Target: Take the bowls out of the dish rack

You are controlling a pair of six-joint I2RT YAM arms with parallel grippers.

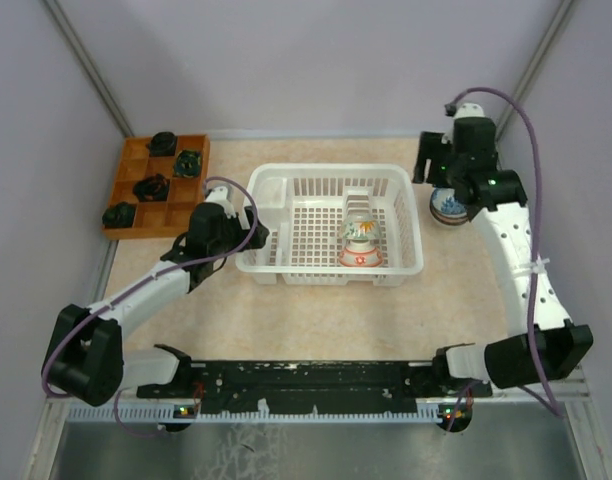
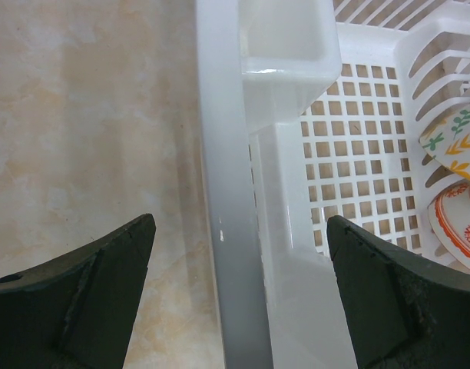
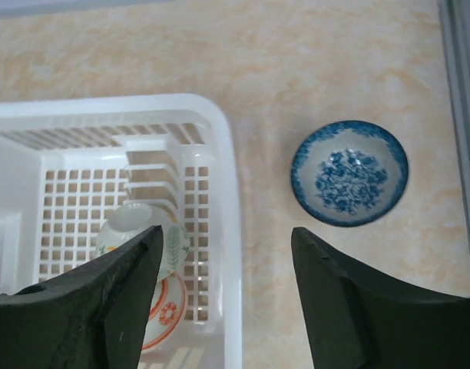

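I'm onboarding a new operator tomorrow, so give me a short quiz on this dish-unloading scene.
1. True or false: the blue-and-white bowl lies inside the dish rack.
2. How many bowls show in the dish rack? A) none B) two C) four
3. Which end effector hangs nearest the blue-and-white bowl?

Key
1. False: it sits on the table beside the dish rack.
2. B: a leaf-patterned bowl and a red-orange-marked bowl.
3. The right end effector, jaws open.
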